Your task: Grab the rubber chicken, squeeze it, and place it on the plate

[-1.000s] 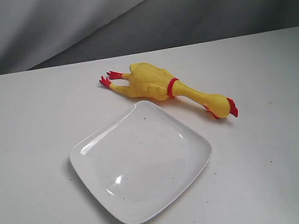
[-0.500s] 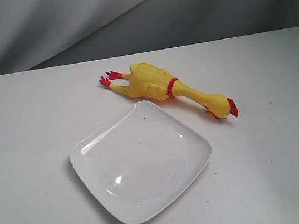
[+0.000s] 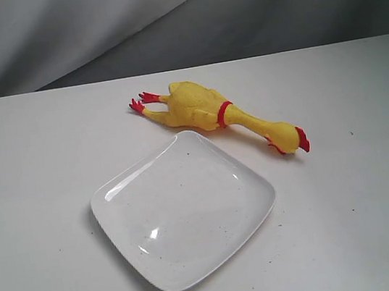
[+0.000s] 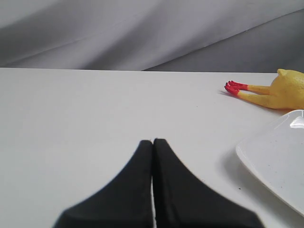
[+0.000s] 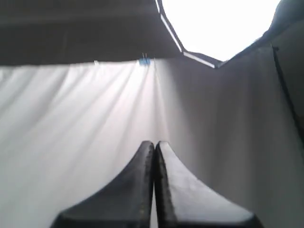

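The left gripper [image 4: 153, 142] hangs pinched together and empty over bare bench [image 3: 31, 177]; nothing on the bench has stirred in the last second, so the job looks unstarted. The plate [image 3: 183, 213] sits empty mid-bench, the chicken [image 3: 196, 105] just behind its far edge, head to the right, with open bench all round. The right gripper [image 5: 154, 145], also pinched together and empty, points up at the cloth [image 5: 71, 118].

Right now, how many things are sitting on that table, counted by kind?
chicken: 1
plate: 1
Total: 2
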Robot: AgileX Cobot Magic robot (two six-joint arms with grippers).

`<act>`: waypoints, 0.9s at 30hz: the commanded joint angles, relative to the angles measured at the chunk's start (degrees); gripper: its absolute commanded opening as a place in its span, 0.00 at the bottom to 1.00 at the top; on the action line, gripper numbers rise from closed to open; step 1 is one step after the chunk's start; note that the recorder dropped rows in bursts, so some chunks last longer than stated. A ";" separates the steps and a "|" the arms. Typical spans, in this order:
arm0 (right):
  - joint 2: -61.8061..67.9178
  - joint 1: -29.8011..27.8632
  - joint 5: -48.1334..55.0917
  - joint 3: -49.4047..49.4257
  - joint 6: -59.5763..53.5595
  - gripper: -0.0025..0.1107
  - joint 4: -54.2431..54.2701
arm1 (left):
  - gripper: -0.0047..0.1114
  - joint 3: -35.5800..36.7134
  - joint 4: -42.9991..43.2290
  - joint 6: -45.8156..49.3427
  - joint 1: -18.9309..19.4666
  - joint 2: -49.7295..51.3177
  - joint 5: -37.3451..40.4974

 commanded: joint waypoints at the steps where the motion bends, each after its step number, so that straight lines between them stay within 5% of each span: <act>1: 0.00 -0.41 -9.46 0.23 7.02 0.02 0.75 | 0.04 0.24 -0.39 -0.15 0.16 -0.17 -0.25; 4: 0.00 -0.41 -7.99 -1.76 12.28 0.02 4.31 | 0.04 0.24 -0.39 -0.15 0.16 -0.17 -0.25; 8: 3.98 -0.41 10.25 -12.91 18.57 0.02 -0.54 | 0.04 0.24 -0.39 -0.15 0.16 -0.17 -0.25; 10: 12.03 -0.41 23.39 -23.55 20.90 0.02 -7.58 | 0.04 0.24 -0.39 -0.15 0.16 -0.17 -0.25; 16: 32.34 4.62 39.78 -42.59 21.68 0.02 -16.62 | 0.04 0.24 -0.39 -0.15 0.16 -0.17 -0.25; 23: 54.03 14.87 64.12 -61.33 -3.99 0.02 -11.16 | 0.04 0.24 -0.39 -0.15 0.16 -0.17 -0.25; 27: 65.42 16.17 74.39 -68.44 -20.74 0.02 -1.63 | 0.04 0.24 -0.39 -0.15 0.16 -0.17 -0.25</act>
